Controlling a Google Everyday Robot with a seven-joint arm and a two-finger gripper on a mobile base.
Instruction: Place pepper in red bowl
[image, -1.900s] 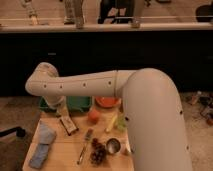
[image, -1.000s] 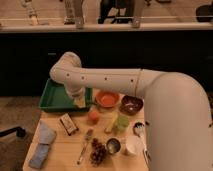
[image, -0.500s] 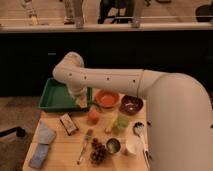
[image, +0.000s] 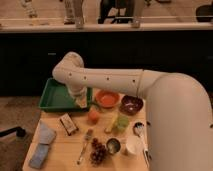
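The red bowl (image: 106, 98) is a round, shallow orange-red bowl at the table's back, just right of the green tray (image: 56, 95). My gripper (image: 80, 102) hangs from the white arm over the tray's right edge, a little left of the red bowl. A small dark green thing (image: 94, 105) is held in the gripper's tip, by the red bowl; it may be the pepper, I cannot tell. A round orange fruit (image: 93, 115) sits just in front of it.
A dark maroon bowl (image: 131, 104) stands right of the red bowl. On the wooden table are a green cup (image: 121, 122), a white spoon (image: 139, 130), a metal cup (image: 113, 145), grapes (image: 97, 153), a fork (image: 84, 145), a snack bar (image: 68, 123) and a blue cloth (image: 42, 145).
The arm has swung from the table's left side to the tray's right edge. Over the last half second the gripper has barely moved.
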